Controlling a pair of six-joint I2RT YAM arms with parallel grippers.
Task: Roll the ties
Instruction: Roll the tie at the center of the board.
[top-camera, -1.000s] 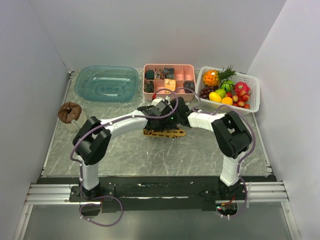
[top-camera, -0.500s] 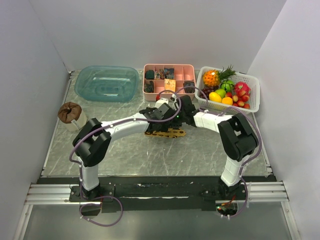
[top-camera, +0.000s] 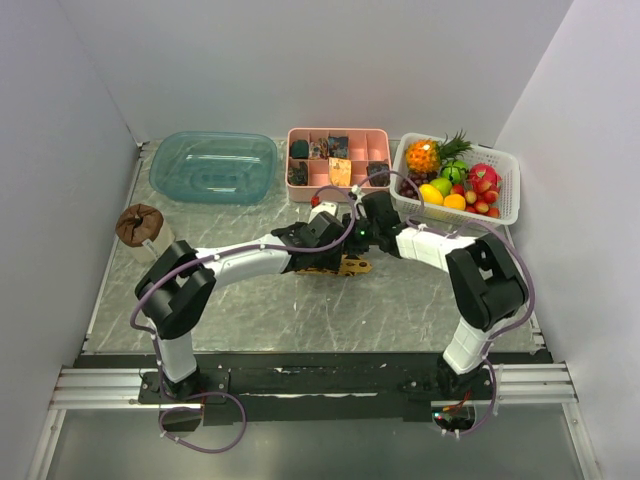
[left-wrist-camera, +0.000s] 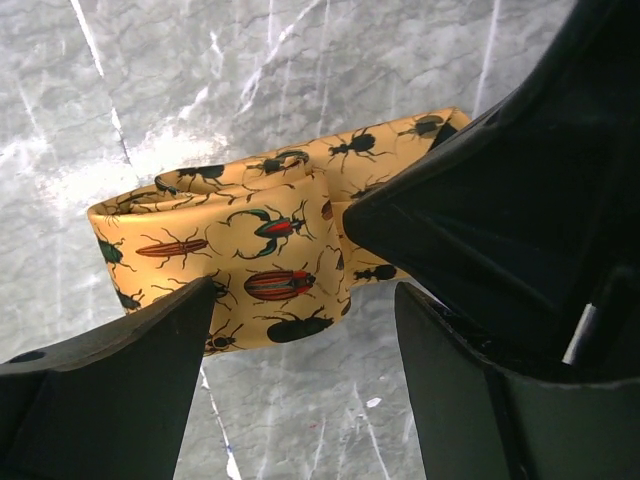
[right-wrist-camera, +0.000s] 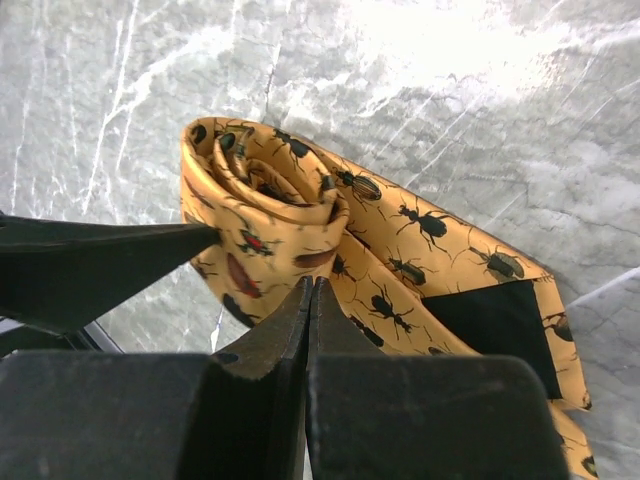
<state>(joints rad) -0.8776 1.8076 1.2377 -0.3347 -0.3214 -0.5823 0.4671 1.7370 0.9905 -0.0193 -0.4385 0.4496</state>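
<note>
The tie (top-camera: 343, 266) is golden yellow with a dark beetle print. It lies partly rolled on the marble table, just in front of the pink tray. In the left wrist view the roll (left-wrist-camera: 260, 240) lies just beyond my left gripper (left-wrist-camera: 305, 300), which is open with its jaws wide apart and empty. In the right wrist view the coil (right-wrist-camera: 270, 200) sits on the flat tail with its dark lining. My right gripper (right-wrist-camera: 312, 285) is shut, its tips pressed against the coil's side with no cloth between them. Seen from above, both grippers meet over the tie, the left (top-camera: 318, 243) and the right (top-camera: 352, 240).
A pink compartment tray (top-camera: 338, 131) with small dark bundles stands at the back. A white fruit basket (top-camera: 507, 190) is at the back right and a teal tub (top-camera: 213, 165) at the back left. A brown round object (top-camera: 139, 224) sits at the left edge.
Both wrists have shifted to the right over the tie, but the tie's right end has stayed where it was. The right elbow has swung outward.
</note>
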